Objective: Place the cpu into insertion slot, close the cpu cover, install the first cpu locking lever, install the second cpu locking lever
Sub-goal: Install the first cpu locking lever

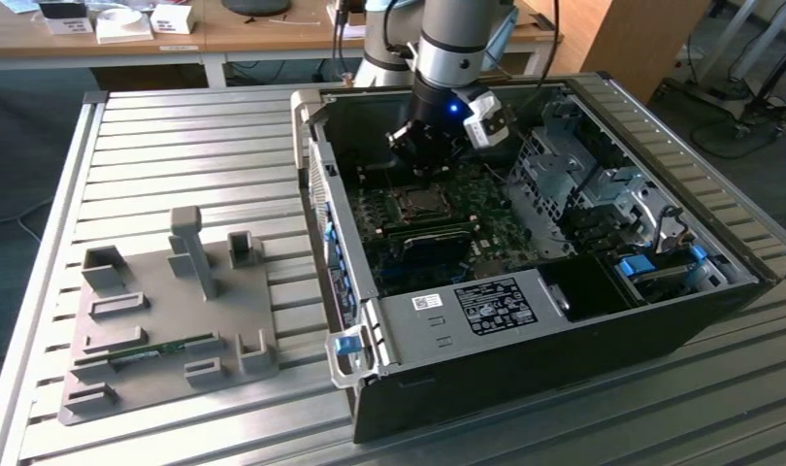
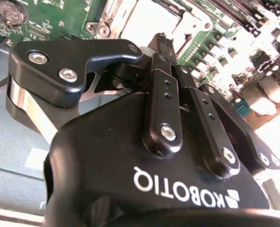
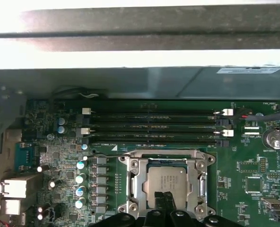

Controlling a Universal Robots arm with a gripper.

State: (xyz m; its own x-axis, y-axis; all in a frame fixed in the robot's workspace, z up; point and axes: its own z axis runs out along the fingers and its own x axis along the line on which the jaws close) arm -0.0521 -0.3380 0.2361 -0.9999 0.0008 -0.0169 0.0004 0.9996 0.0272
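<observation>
1. The small flat square cpu with its silver-grey metal top (image 3: 167, 178) lies seated in its socket on the green motherboard (image 3: 246, 187). The board is inside the open black computer case (image 1: 536, 349) on the ribbed metal surface (image 1: 186, 136), so placing looks done.
2. The silvery hinged cpu cover frame (image 3: 132, 182) appears to lie down around the chip, so closing seems done too.
3. The black gripper (image 3: 167, 196) hangs just over the cpu's edge. Its fingers (image 2: 162, 45) are pressed together, pinching nothing that shows.
4. Whether either locking lever is latched cannot be told, so I judge both as still to do.
</observation>
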